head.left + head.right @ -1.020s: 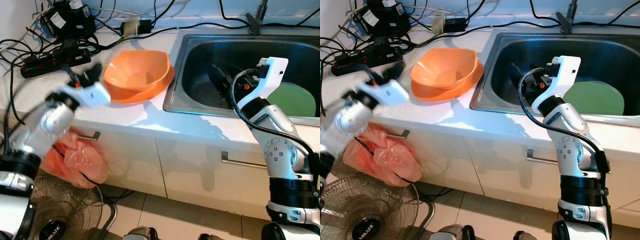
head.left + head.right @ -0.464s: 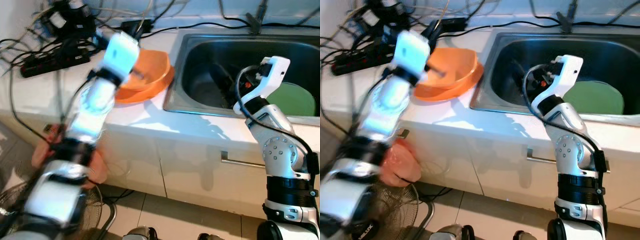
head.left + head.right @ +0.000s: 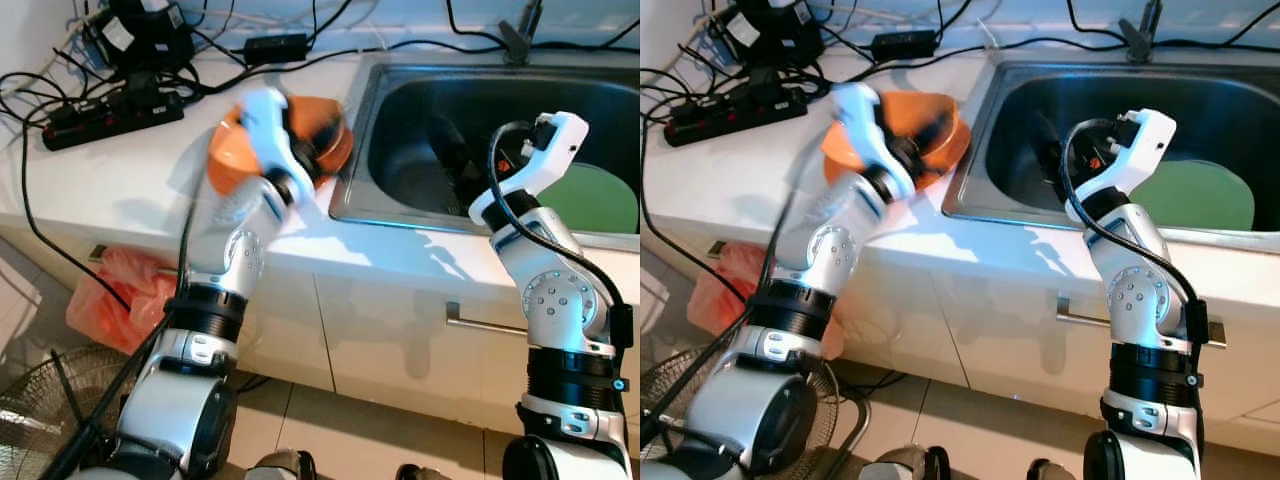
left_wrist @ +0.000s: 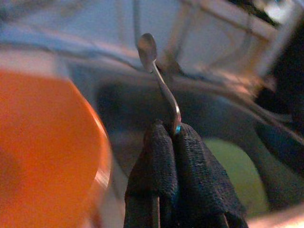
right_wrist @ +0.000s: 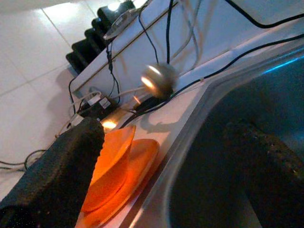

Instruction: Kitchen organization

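My left gripper (image 4: pixel 173 130) is shut on the handle of a metal spoon (image 4: pixel 161 80), whose bowl points up and away. That arm is blurred in the eye views, with the left gripper (image 3: pixel 928 132) over the orange bowl (image 3: pixel 225 155), which sits on an orange plate beside the sink (image 3: pixel 350 195). My right gripper (image 3: pixel 455 170) hangs above the sink basin, open with nothing between its fingers (image 5: pixel 61 175). The spoon's bowl (image 5: pixel 159 78) shows beyond them. A green plate (image 3: pixel 600 200) lies in the sink to the right.
Power strips and tangled cables (image 3: pixel 110 110) cover the back left of the white counter. A tap (image 3: pixel 520 40) stands behind the sink. Below the counter are cabinet handles (image 3: pixel 490 322), a red plastic bag (image 3: pixel 110 300) and a floor fan (image 3: pixel 40 410).
My left arm has swung from the counter's front left edge up and to the right, coming over the orange bowl near the sink. The right arm has barely moved.
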Tool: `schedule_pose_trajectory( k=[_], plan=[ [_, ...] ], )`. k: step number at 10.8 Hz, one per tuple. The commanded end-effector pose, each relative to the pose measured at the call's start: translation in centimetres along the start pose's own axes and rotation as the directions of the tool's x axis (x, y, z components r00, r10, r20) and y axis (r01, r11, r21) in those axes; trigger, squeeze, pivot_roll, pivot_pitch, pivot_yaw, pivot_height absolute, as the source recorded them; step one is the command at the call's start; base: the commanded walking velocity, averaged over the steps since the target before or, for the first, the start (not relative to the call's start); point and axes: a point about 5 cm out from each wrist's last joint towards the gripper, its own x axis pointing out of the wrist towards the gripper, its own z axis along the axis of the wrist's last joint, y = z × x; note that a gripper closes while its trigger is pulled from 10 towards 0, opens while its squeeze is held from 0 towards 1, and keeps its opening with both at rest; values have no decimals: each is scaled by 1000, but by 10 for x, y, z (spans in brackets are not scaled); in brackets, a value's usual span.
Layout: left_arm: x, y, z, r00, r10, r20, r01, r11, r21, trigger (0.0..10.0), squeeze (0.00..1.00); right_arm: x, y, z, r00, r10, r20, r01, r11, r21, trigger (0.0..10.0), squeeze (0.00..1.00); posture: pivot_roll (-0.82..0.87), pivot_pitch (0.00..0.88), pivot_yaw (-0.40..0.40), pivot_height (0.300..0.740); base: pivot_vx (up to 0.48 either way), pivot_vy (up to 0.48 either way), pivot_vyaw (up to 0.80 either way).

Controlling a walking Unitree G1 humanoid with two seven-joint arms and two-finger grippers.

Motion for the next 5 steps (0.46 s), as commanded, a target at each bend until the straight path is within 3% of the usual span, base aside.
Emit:
schedule_pose_trajectory(
  k=[1, 2, 3, 4, 5],
  plan=[
    [-4, -6, -15, 994, -74, -77, 72, 997, -39, 0, 0, 3, 4, -1, 1000, 17, -11, -17, 999, 37, 10000, 1000, 82, 109, 125, 740, 0, 0, 0],
    [-8, -10, -23, 987, -123, -107, 111, 987, -113, 0, 0, 3, 7, -4, 998, 51, -31, -46, 990, 132, 10000, 0, 81, 109, 127, 740, 0, 0, 0],
    [-9, -11, -24, 983, -139, -118, 123, 983, -136, 0, 0, 2, 10, -4, 996, 82, -37, -73, 979, 193, 10000, 0, 80, 109, 129, 740, 0, 0, 0],
    [-11, -14, -22, 978, -180, -107, 152, 962, -227, 0, 0, 2, 11, -4, 994, 99, -39, -88, 971, 221, 10000, 0, 80, 110, 129, 740, 0, 0, 0],
    [-12, -20, -13, 970, -241, -36, 215, 918, -334, 0, 0, 2, 11, -4, 994, 100, -42, -88, 969, 229, 10000, 0, 81, 110, 130, 740, 0, 0, 0]
  ],
)
